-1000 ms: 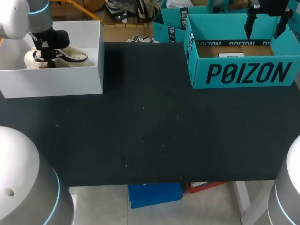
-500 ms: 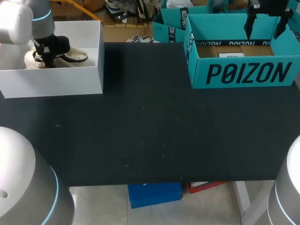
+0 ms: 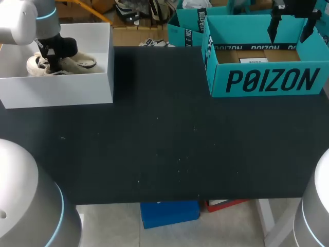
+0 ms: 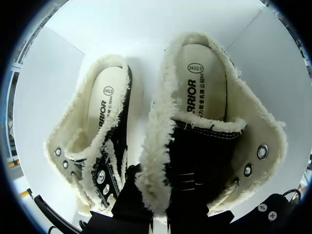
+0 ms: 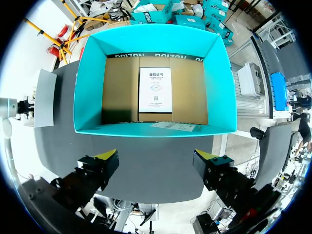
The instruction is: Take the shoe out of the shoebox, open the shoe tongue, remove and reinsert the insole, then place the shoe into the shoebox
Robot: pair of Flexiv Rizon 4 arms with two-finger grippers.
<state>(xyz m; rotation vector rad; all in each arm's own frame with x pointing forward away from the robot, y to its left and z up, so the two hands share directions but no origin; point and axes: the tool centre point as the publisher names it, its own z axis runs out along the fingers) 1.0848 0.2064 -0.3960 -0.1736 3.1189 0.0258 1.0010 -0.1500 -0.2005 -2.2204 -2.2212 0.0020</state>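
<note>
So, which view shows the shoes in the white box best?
The left wrist view: both shoes fill it, insoles visible. The head view shows them small, partly behind the left arm; the right wrist view, not at all.

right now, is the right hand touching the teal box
Apart. Right wrist view: the open hand hangs short of the box, bare table between them.

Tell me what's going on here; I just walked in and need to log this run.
The left gripper is down inside the white box at the far left of the table. It is right over one fleece-lined shoe, and a second shoe lies beside that one. Whether it has a grip on the shoe can't be told. The right gripper hangs open above the teal shoebox, which holds a printed card but no shoe. No shoe is out on the table yet.
</note>
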